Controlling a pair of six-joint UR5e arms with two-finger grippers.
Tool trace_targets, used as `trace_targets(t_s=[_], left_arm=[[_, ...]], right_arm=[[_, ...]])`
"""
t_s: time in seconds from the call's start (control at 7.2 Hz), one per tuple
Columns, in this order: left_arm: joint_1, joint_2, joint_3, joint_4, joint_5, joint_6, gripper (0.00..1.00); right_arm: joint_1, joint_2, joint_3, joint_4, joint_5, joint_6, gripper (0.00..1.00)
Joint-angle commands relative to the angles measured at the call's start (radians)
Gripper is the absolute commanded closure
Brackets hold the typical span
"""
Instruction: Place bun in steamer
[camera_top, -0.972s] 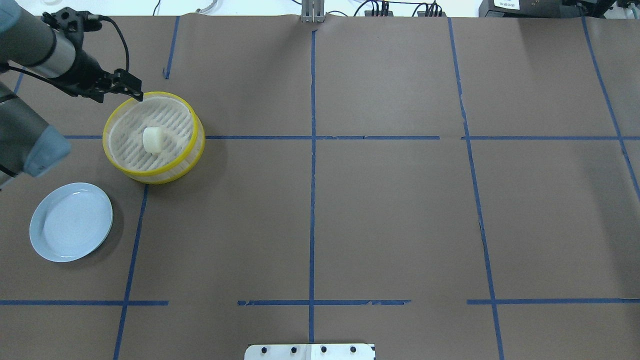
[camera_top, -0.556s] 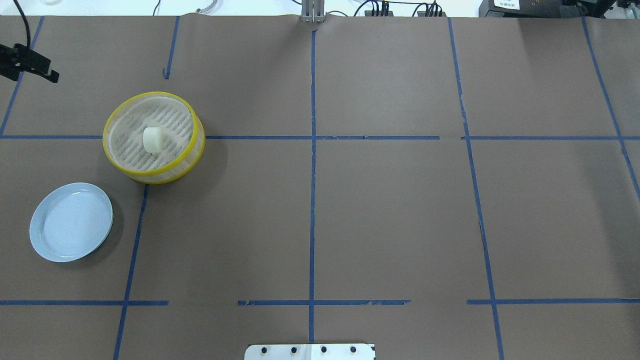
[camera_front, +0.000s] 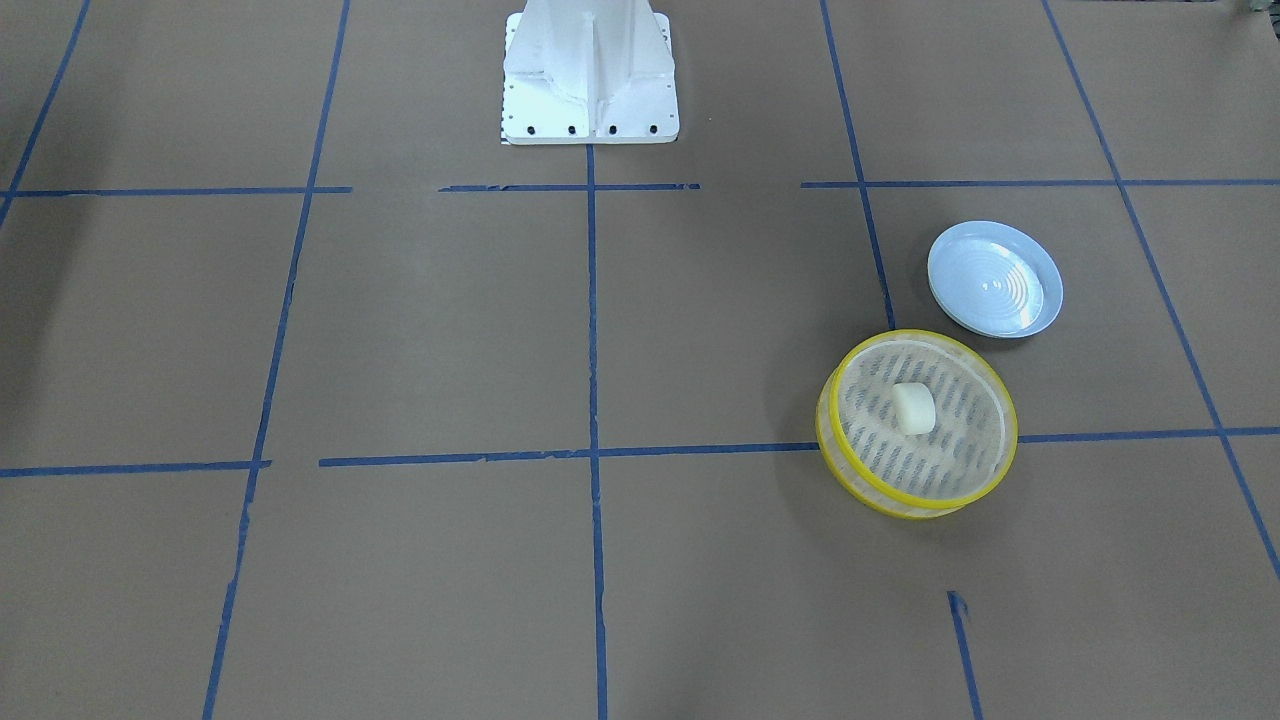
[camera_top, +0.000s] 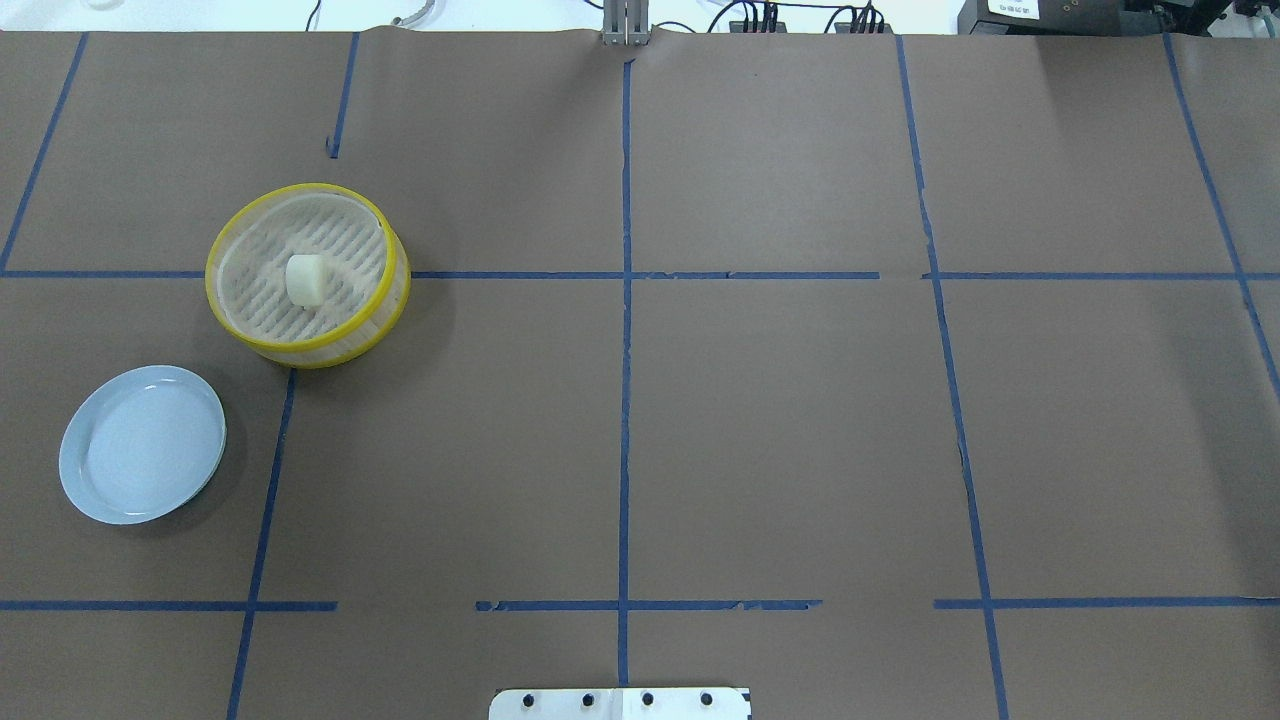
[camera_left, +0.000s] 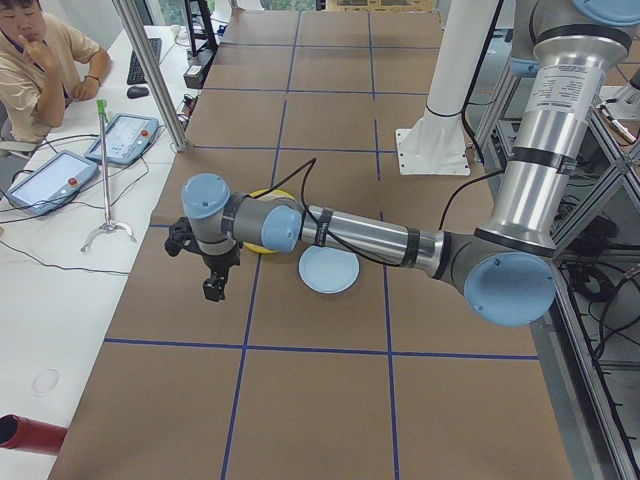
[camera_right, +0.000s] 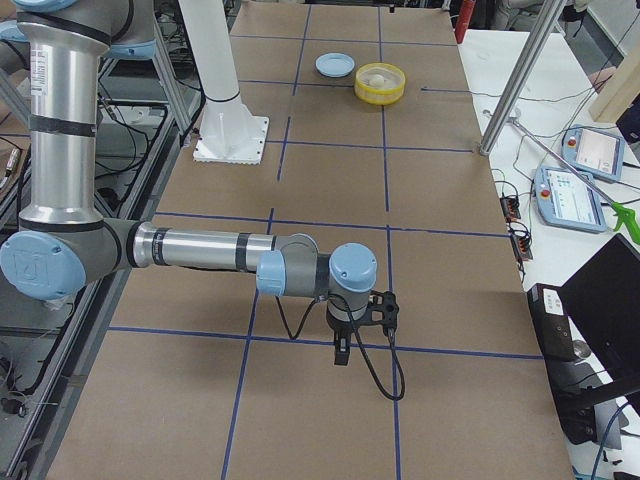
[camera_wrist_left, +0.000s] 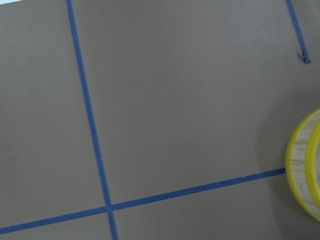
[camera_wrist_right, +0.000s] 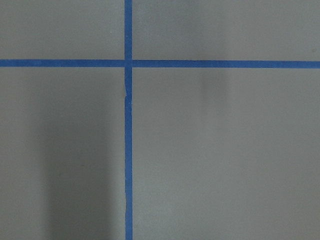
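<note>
The cream-white bun (camera_top: 305, 279) lies in the middle of the yellow-rimmed steamer (camera_top: 352, 258) at the table's left; both also show in the front-facing view, bun (camera_front: 913, 408) and steamer (camera_front: 962, 452). The steamer's edge shows in the left wrist view (camera_wrist_left: 302, 165). My left gripper (camera_left: 213, 290) hangs over the table beyond the steamer, apart from it, seen only in the exterior left view; I cannot tell if it is open. My right gripper (camera_right: 342, 352) hangs over bare table far from the steamer (camera_right: 380, 83); I cannot tell if it is open.
An empty light blue plate (camera_top: 142, 443) sits near the steamer, toward the robot. The white robot base (camera_front: 590, 70) stands at the table's edge. An operator (camera_left: 40, 60) sits at a side desk with tablets.
My left arm has drawn back from the steamer's far-left rim and left the overhead view to the left. The bun stays in the steamer.
</note>
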Motion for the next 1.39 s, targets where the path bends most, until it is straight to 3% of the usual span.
trace_targets(t_s=[0.0, 0.42, 1.25], left_arm=[[-0.012, 0.05, -0.016, 0.006, -0.002, 0.025, 0.0], [-0.107, 0.056, -0.005, 0.035, -0.018, 0.022, 0.0], [-0.11, 0.064, -0.01, 0.064, -0.043, 0.028, 0.0]], right_arm=[[0.0, 0.0, 0.0, 0.0, 0.0, 0.0, 0.0], [0.0, 0.0, 0.0, 0.0, 0.0, 0.0, 0.0], [0.0, 0.0, 0.0, 0.0, 0.0, 0.0, 0.0]])
